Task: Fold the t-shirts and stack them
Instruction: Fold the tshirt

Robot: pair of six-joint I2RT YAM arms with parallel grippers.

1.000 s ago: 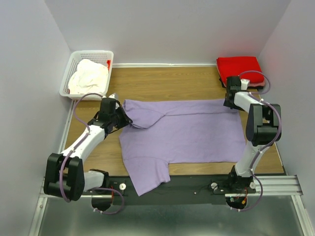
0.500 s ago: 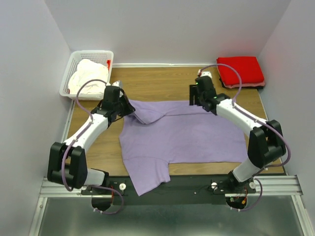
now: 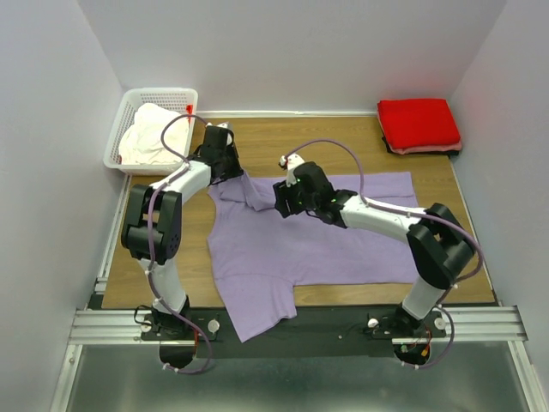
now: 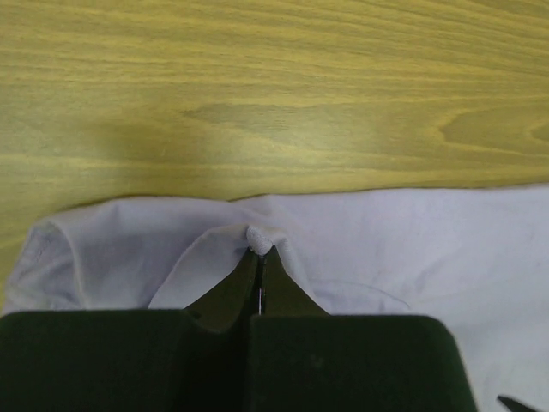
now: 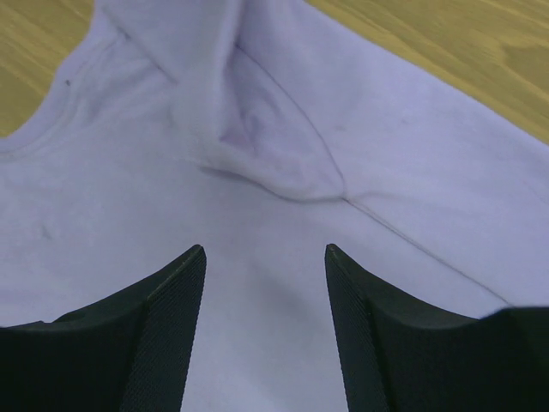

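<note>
Swung left from the far-right corner, my right claw (image 5: 262, 257) now hovers open over the lavender t-shirt (image 3: 343, 232) mid-counter (image 3: 266, 133). My left claw (image 4: 260, 251) is clamped tight on its far-left fold. Its near sleeve overhangs the counter edge. Far right lies the red t-shirt (image 3: 419, 123), folded; the cream t-shirt (image 3: 153, 137) sits bunched, partly hidden, in the basket (image 3: 159, 93).

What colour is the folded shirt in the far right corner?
The shirt is bright red; top view.

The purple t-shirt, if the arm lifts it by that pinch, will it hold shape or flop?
Probably flops: the purple t-shirt bunches into a soft peak where the left gripper pinches it, and its sleeve spills over the table edge. Pushed, it would likely wrinkle, not slide flat.
</note>
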